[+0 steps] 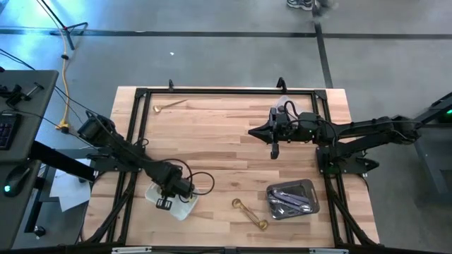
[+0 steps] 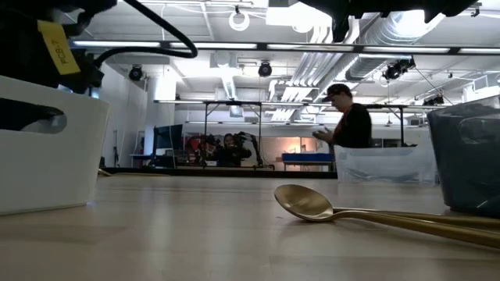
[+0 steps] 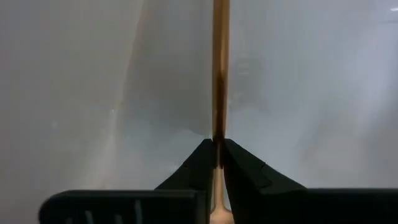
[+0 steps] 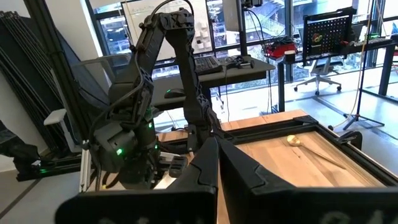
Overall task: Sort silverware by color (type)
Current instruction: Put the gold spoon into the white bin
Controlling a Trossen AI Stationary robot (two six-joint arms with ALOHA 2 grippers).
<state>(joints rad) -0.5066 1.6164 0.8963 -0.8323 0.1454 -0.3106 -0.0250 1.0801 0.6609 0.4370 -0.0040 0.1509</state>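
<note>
While the left gripper (image 1: 164, 203) hangs over the white plastic tray (image 1: 185, 209) at the near left of the pale wooden table (image 1: 219, 141), its jaws are clamped on the thin shaft of a gold metal utensil (image 3: 219, 74). The left wrist view shows the two dark fingers (image 3: 245, 168) meeting at that shaft, with the gold handle running straight out beyond them against the tray's pale inside surface; whether the utensil touches the tray floor cannot be told.

Two more gold utensils lie together flat on the wood near the front edge, between the white tray and the dark grey plastic tray (image 1: 311, 189). In the low view the bowl (image 2: 303, 203) of one rests on the table with the handle trailing off toward the grey tray. Inside the grey tray lie several shiny silver utensils (image 1: 288, 199), piled together. Another gold spoon (image 1: 168, 106) lies alone at the far left corner of the table, well apart from both trays; the right wrist view also shows it on the boards.

Over the far middle of the table, the right gripper (image 1: 275, 151) hangs with its jaws closed together and nothing between them. A person (image 2: 349, 117) stands in the room beyond the table.
</note>
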